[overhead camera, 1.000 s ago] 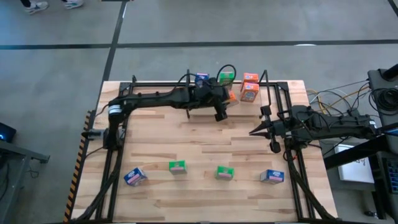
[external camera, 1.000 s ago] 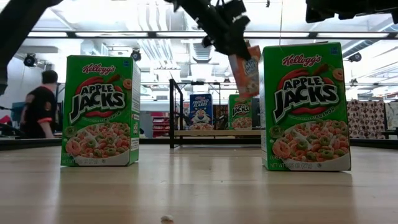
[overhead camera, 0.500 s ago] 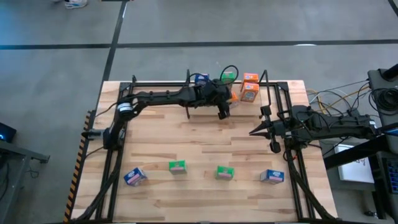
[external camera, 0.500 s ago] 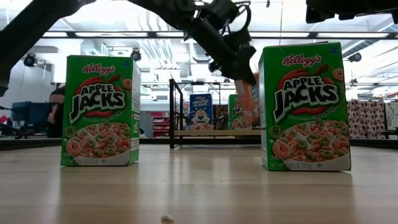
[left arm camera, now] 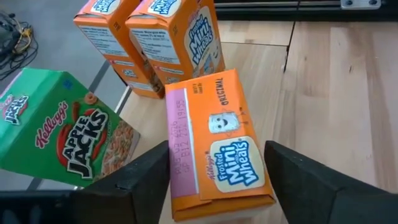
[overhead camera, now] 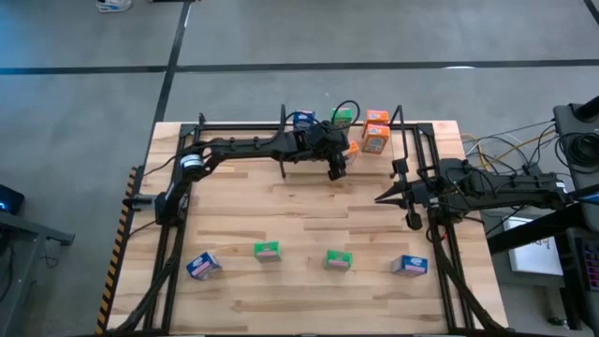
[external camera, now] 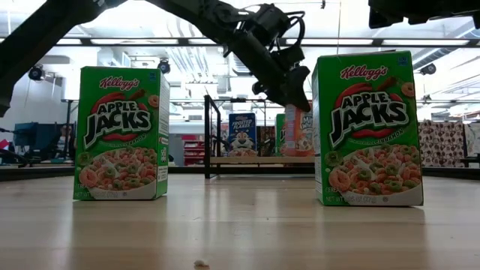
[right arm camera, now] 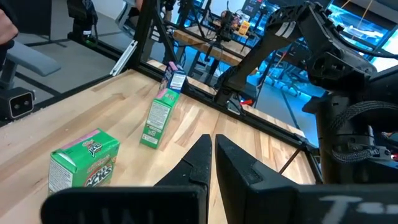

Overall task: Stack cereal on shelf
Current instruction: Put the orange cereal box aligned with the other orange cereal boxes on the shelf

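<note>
We count three orange boxes (left arm camera: 214, 143), three green (overhead camera: 267, 250) and three blue (overhead camera: 409, 266) on the desk (overhead camera: 309, 197); left fingers (left arm camera: 149, 171) spread astride one orange, right fingers (right arm camera: 208, 155) pressed together.

Light butcher-block wooden table (overhead camera: 309, 229) sitting on a grey concrete floor (overhead camera: 374, 33) crossed by dark seam lines. Black-and-yellow hazard striping (overhead camera: 120, 248) running along the table's left edge. Tangled cables (overhead camera: 496, 150) lying off its right side. White shoes (overhead camera: 114, 4) showing at the far floor edge.
</note>
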You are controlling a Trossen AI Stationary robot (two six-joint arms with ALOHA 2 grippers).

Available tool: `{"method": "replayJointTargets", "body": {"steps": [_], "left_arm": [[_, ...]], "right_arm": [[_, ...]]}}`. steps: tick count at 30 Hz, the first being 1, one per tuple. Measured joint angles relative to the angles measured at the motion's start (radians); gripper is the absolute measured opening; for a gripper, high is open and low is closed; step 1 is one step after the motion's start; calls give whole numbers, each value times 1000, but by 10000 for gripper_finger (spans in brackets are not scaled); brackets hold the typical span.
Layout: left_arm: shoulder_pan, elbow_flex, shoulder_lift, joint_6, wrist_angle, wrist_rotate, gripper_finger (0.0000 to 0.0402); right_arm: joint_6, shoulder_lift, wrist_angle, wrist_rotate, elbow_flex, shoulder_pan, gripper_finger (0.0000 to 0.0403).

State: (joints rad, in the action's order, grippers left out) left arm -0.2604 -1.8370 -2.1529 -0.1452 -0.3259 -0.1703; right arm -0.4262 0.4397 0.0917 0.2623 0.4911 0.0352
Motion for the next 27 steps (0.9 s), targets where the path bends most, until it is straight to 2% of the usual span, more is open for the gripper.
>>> {"method": "replayJointTargets", "body": {"steps": [6,14,18,22,27], "left_arm": [[2,2,27,-3,-70,-2,249],[22,6,138,-6,-207,-3,249],[47,41,217,-31,-214,-3,249],[67,153,318,-34,-176,-3,249],[98,409,478,-7,17,-3,249]], "right_arm": [[14,0,0,-1,0,0,12],[60,0,3,-101,0,0,12],[60,9,3,-103,0,0,12],[67,16,3,-105,0,0,12],[78,28,-5,-107,2,1,12]]}}
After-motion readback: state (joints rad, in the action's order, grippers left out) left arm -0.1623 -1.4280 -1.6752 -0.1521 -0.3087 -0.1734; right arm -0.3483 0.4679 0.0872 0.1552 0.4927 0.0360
